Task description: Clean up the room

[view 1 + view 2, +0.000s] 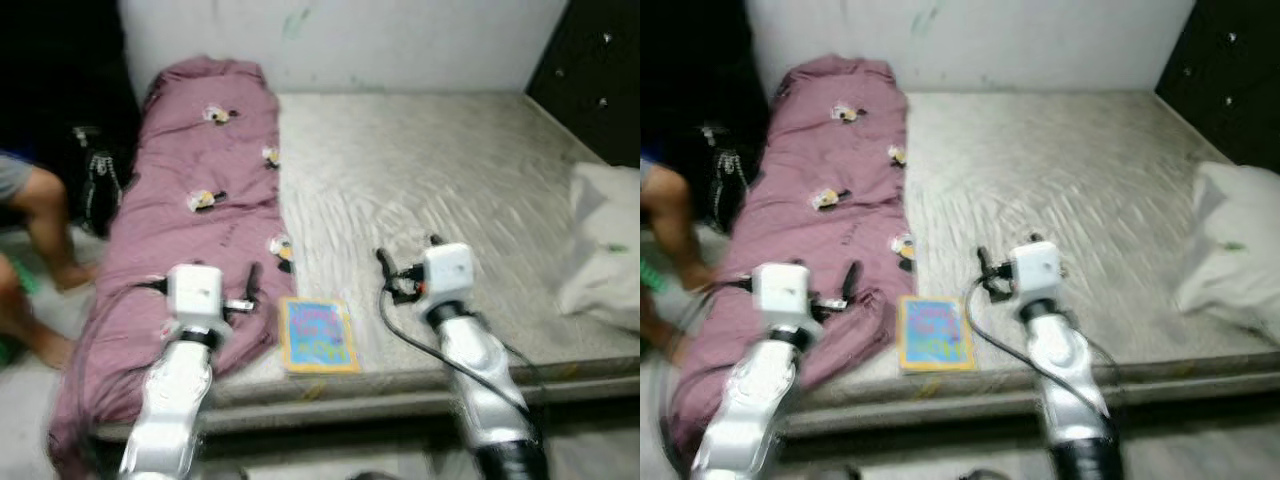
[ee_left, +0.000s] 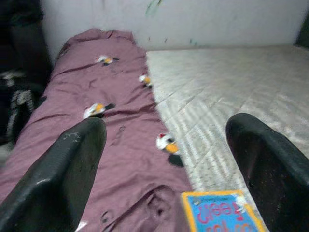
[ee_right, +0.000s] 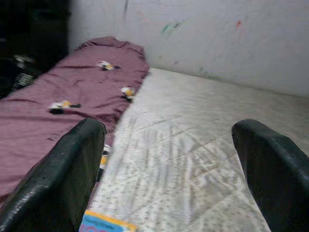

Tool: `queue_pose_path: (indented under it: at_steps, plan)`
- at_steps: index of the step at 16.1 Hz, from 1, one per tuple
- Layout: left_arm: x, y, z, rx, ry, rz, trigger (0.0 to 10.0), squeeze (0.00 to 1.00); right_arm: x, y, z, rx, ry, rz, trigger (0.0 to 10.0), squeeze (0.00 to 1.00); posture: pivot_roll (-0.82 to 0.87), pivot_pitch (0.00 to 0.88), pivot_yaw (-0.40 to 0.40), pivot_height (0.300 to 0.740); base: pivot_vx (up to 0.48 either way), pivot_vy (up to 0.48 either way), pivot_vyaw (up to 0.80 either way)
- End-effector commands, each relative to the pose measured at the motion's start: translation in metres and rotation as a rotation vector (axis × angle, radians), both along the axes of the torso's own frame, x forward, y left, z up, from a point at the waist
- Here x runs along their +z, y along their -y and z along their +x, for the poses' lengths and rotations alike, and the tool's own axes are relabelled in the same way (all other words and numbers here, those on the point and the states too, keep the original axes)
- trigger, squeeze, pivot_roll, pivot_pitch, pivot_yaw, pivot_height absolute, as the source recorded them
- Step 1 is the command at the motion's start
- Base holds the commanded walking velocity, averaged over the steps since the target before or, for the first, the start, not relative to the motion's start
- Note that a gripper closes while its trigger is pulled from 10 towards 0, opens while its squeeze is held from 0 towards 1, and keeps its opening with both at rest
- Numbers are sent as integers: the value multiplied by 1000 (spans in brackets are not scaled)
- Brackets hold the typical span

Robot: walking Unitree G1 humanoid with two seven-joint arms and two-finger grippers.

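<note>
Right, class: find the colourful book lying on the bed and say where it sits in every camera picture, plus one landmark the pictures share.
Left eye view: book at the mattress's near edge, between the two arms.
Right eye view: book, same edge, left of centre.
Left wrist view: book at the bottom, partly cut off.
Right wrist view: a corner at the bottom edge.
Shared landmark: purple blanket beside it.

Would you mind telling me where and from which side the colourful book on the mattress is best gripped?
The book lies flat at the mattress's near edge, between the two open grippers. Its near edge seems to reach that rim, so pinching that edge from the robot's side is probably easiest. The left gripper is closest.
</note>
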State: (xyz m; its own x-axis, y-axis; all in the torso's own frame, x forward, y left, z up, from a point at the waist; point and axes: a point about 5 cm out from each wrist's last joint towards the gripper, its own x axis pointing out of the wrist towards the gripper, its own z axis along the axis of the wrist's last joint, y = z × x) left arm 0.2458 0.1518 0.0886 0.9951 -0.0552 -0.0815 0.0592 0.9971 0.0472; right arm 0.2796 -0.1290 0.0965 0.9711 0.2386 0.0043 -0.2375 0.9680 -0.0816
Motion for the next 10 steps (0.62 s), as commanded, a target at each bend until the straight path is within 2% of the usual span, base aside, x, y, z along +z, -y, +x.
queue_pose_path:
  at_steps: [1, 5, 7, 10]
  plan:
    - [2, 3, 2, -9, 4, -6, 10000, 0, -1, 5, 0, -9, -6, -15, 10000, 0, 4, 0, -49, 740, 0, -296, 0]
    - [2, 2, 3, 13, 15, 8, 10000, 0, -1, 3, 1, 2, -5, -35, 10000, 0, 8, 0, -57, 740, 0, -287, 0]
    - [4, -2, 4, 69, 52, 8, 10000, 0, -1, 2, 1, 12, -4, -45, 10000, 0, 9, 0, -57, 740, 0, 0, 0]
    - [4, 0, 4, 36, 36, -17, 10000, 0, -1, 2, 1, 7, -4, -39, 10000, 0, 7, 0, -54, 740, 0, 0, 0]
